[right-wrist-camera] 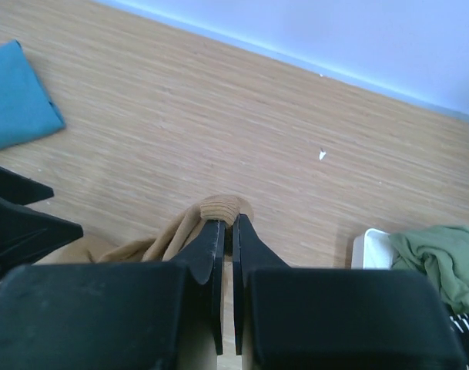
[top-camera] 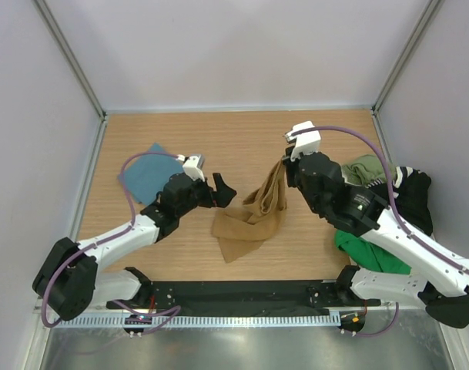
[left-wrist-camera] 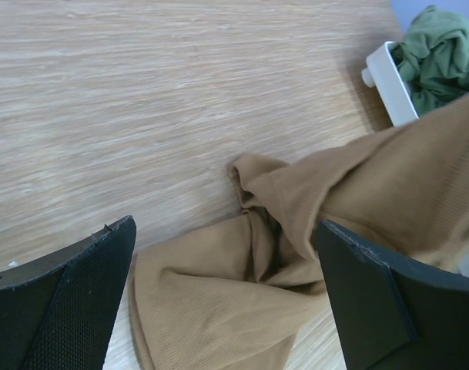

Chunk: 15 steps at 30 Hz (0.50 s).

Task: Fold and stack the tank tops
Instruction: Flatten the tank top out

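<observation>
My right gripper [right-wrist-camera: 228, 222] pinches a bunched fold of the limp, light tan tank top [top-camera: 248, 220]; my left gripper [top-camera: 221, 190], jaws spread, should take a free edge.

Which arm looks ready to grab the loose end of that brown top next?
Probably left: the left gripper hangs open right beside the loose cloth of the brown top, while the right gripper is shut on a raised fold.
</observation>
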Available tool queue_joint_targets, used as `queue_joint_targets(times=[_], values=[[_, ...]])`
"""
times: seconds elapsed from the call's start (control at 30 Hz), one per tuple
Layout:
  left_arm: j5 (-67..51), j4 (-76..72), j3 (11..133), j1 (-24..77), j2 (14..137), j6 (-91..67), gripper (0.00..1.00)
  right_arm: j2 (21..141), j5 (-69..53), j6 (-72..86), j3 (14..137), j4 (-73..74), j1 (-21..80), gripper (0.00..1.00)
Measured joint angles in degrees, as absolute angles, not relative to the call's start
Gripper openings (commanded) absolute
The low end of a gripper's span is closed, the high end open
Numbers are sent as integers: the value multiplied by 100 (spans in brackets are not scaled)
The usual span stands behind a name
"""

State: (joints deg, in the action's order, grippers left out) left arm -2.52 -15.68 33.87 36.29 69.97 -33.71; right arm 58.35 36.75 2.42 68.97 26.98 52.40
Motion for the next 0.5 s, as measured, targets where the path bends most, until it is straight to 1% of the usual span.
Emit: queue_joint_targets(times=[0.1,0.17,0.2,0.3,0.4,0.5], values=[[-414,-1669,3369,3642,6956,-3341,100,5979,3791,336,6897,2875,5238,3],[-526,-1769,3273,3697,6840,-3271,95,6016,3861,399,6901,2926,5225,4],[-569,-1826,3210,3739,6764,-3245,91,6045,3898,449,6936,2982,5196,3],[-751,-2036,3009,3909,6490,-3094,89,6274,4014,615,7183,3146,5089,3],[-915,-2233,2965,4062,6427,-2954,89,6702,4080,847,7590,3356,4772,2],[-1052,-2390,2969,4171,6576,-2853,89,7153,3795,1109,7966,3546,4088,1]])
